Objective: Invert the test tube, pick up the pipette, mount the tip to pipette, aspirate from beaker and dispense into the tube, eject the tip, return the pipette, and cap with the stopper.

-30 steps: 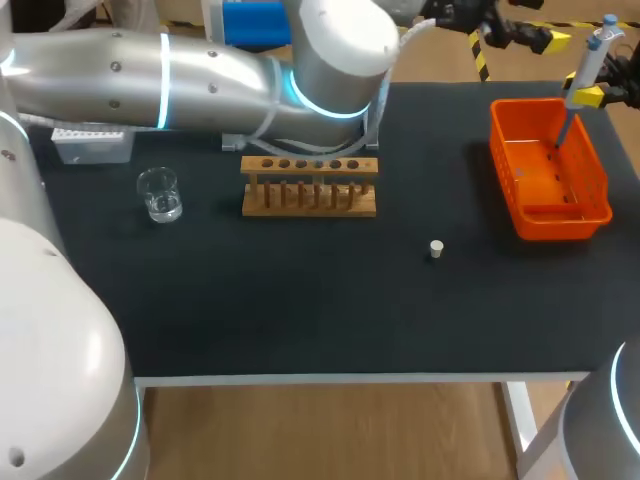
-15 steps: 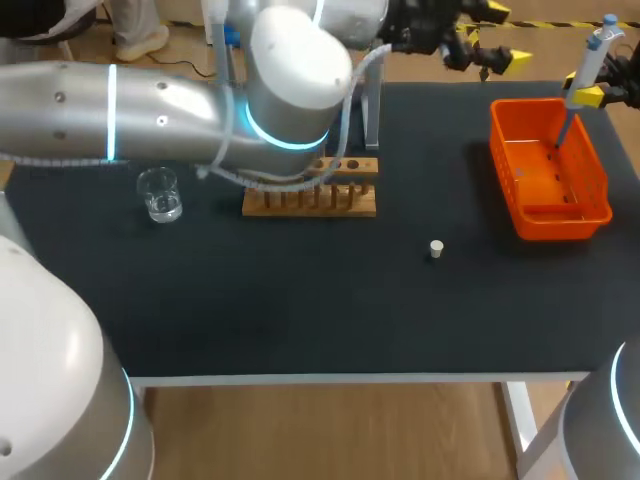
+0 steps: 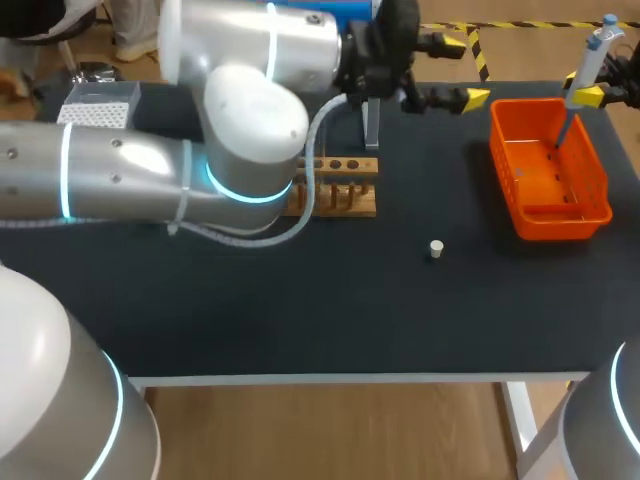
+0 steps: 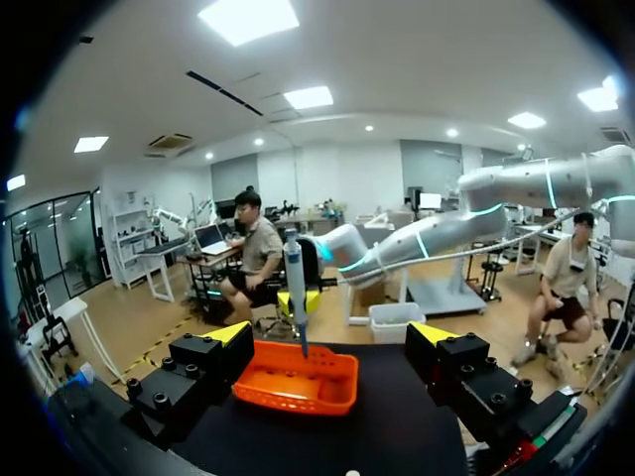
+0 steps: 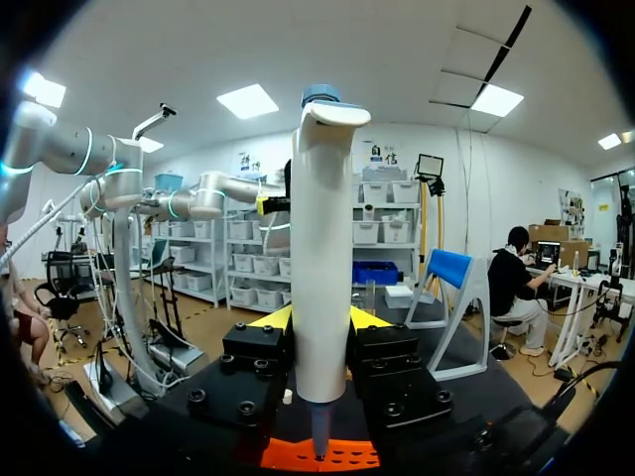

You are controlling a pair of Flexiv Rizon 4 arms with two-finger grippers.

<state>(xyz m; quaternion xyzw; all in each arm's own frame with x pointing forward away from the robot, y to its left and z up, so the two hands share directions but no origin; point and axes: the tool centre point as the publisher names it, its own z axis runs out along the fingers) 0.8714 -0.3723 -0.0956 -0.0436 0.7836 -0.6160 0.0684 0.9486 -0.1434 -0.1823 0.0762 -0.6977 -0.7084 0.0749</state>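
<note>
Along the worktop's far edge, past the wooden rack (image 3: 345, 195), the left gripper (image 3: 458, 70) hangs spread wide, grasping nothing. At the far right corner, the right gripper (image 3: 592, 96) clamps the pipette (image 3: 590, 50), its tip over the orange bin (image 3: 560, 225).

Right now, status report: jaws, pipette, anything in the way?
Left jaws open, empty, past the wooden test tube rack. Right jaws shut on the white blue-topped plastic pipette, over the orange plastic basket. Nothing seen blocking either.
</note>
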